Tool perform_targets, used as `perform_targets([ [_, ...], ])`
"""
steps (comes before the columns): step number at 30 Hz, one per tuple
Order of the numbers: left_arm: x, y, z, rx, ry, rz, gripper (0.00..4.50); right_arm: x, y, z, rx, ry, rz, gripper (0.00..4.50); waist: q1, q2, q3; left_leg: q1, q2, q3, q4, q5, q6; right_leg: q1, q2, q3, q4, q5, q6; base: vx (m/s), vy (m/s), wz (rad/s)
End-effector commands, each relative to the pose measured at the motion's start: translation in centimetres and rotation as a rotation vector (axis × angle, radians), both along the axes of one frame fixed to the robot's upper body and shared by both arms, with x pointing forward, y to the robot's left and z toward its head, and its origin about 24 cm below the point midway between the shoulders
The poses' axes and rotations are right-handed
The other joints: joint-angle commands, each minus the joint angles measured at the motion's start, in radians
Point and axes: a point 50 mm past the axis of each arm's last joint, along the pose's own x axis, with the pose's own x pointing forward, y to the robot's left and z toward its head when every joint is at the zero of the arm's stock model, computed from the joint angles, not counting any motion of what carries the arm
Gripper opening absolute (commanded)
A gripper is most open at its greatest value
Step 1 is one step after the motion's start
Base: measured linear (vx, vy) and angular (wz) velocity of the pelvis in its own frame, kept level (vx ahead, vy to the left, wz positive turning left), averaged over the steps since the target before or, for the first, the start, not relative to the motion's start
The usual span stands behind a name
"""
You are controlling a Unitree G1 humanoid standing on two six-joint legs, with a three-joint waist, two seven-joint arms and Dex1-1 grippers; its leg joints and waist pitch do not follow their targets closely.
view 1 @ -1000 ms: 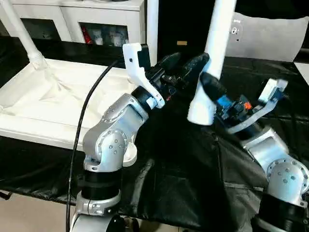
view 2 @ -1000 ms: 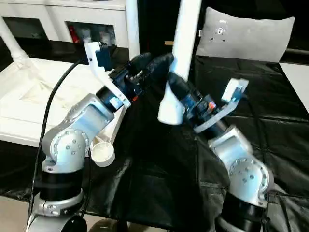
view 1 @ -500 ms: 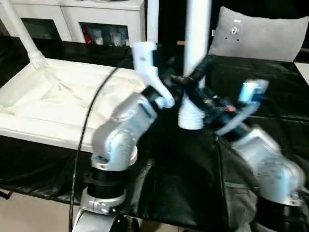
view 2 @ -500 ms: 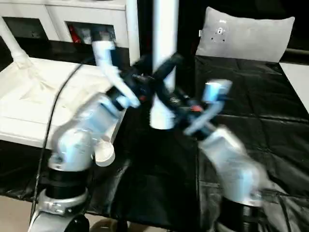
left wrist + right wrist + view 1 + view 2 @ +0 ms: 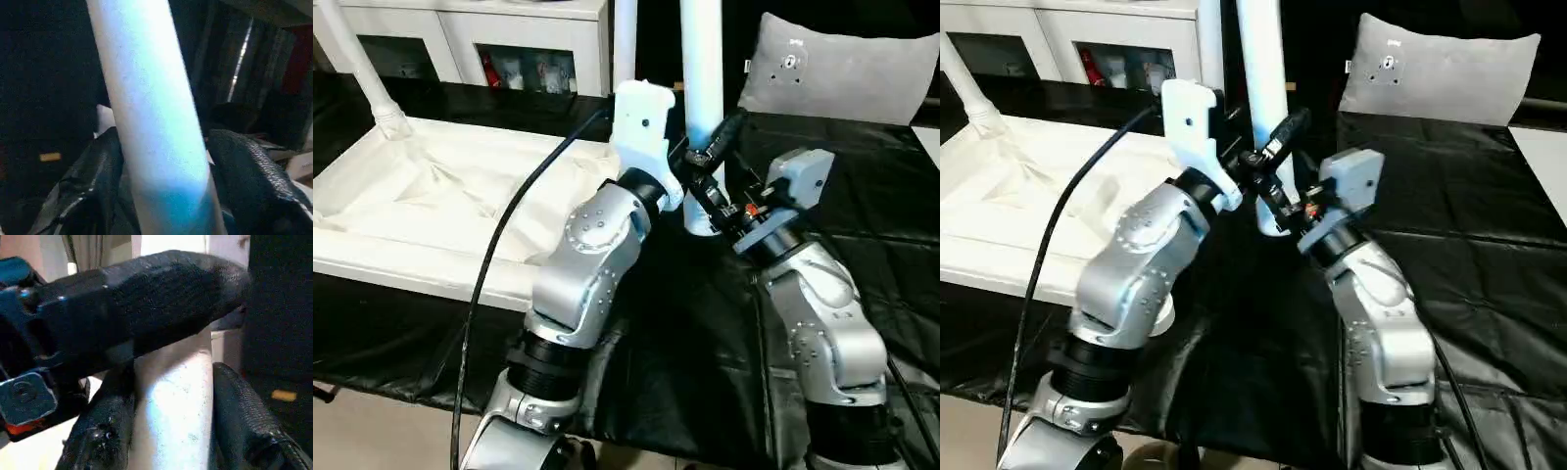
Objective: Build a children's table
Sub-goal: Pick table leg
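No readable writing on the leg (image 5: pixel 702 69), seemingly.

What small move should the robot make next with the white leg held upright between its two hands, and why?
Probably close the left hand on the leg, so that the right hand can then let go. The right hand clasps its lower end and the left hand straddles it, yet it stands over the black worktable, beside the top, not in a socket.

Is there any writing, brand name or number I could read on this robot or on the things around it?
None can be read.
The grey cushion carries a small round mark, too small to make out.
The items in the white cabinet are too blurred for labels.
The white table leg is plain.
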Motion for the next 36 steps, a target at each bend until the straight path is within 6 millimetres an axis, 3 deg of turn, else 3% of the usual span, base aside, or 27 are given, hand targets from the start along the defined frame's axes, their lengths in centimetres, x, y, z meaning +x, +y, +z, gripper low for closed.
perform_targets([
  [1, -0.2, -0.8, 0.6, 0.004, -0.038, -0.007, 2.83, 0.1, 0.1, 0.4, -0.020, -0.044, -0.025, 1.89, -0.002, -0.009, -0.084, 0.029, 0.076, -0.026, -0.066, -0.104, 0.064, 0.043, -0.065, 0.025, -0.065, 0.061, -0.242, 0.000, 0.000, 0.00],
  [2, -0.2, -0.8, 0.6, 0.003, -0.039, -0.007, 2.54, 0.2, 0.1, 0.4, -0.027, -0.052, -0.033, 1.89, -0.001, -0.007, -0.083, 0.030, 0.077, -0.026, -0.068, -0.122, 0.061, 0.041, -0.065, 0.026, -0.067, 0.037, -0.242, 0.000, 0.000, 0.00],
  [7, -0.2, -0.8, 0.5, -0.005, -0.045, -0.005, 2.24, 0.2, 0.2, 0.2, -0.032, -0.057, -0.036, 1.89, -0.002, -0.008, -0.084, 0.031, 0.078, -0.027, -0.070, -0.159, 0.053, 0.039, -0.065, 0.027, -0.069, 0.008, -0.241, 0.000, 0.000, 0.00],
  [18, -0.4, -1.0, 0.3, -0.058, -0.020, -0.058, 2.05, 0.4, 0.4, -0.1, -0.046, -0.078, -0.035, 1.89, -0.001, -0.008, -0.089, 0.030, 0.076, -0.025, -0.067, -0.157, 0.058, 0.038, -0.065, 0.027, -0.066, 0.018, -0.242, 0.000, 0.000, 0.00],
  [22, 0.1, -0.4, 0.3, -0.153, 0.057, -0.050, 2.02, 0.3, 0.4, -0.2, -0.070, -0.088, -0.015, 1.89, -0.001, -0.009, -0.088, 0.031, 0.076, -0.025, -0.068, -0.172, 0.053, 0.037, -0.064, 0.025, -0.066, -0.005, -0.250, 0.000, 0.000, 0.00],
  [27, 0.9, 0.7, -0.2, -0.180, 0.105, 0.000, 2.00, 0.2, 0.5, -0.3, -0.104, -0.099, 0.014, 1.89, -0.002, -0.010, -0.085, 0.031, 0.075, -0.024, -0.072, -0.218, 0.040, 0.034, -0.063, 0.027, -0.075, -0.077, -0.231, 0.000, 0.000, 0.00],
  [28, 1.0, 0.9, -0.3, -0.185, 0.113, 0.014, 2.00, 0.2, 0.5, -0.5, -0.091, -0.086, 0.027, 2.45, -0.003, -0.010, -0.085, 0.031, 0.075, -0.024, -0.073, -0.223, 0.039, 0.033, -0.063, 0.027, -0.076, -0.085, -0.228, 0.000, 0.000, 0.00],
  [29, 1.0, 0.9, -0.3, -0.185, 0.114, 0.015, 2.00, 0.2, 0.5, -0.5, -0.090, -0.085, 0.028, 2.59, -0.003, -0.011, -0.085, 0.031, 0.075, -0.024, -0.073, -0.226, 0.037, 0.033, -0.063, 0.027, -0.077, -0.095, -0.224, 0.000, 0.000, 0.00],
  [36, 1.9, 2.4, -0.3, -0.176, 0.122, 0.070, 1.97, -0.2, 0.6, -1.0, -0.116, -0.067, 0.100, 3.01, -0.004, -0.007, -0.086, 0.030, 0.073, -0.025, -0.072, -0.238, 0.035, 0.032, -0.062, 0.027, -0.080, -0.107, -0.214, 0.000, 0.000, 0.00],
])
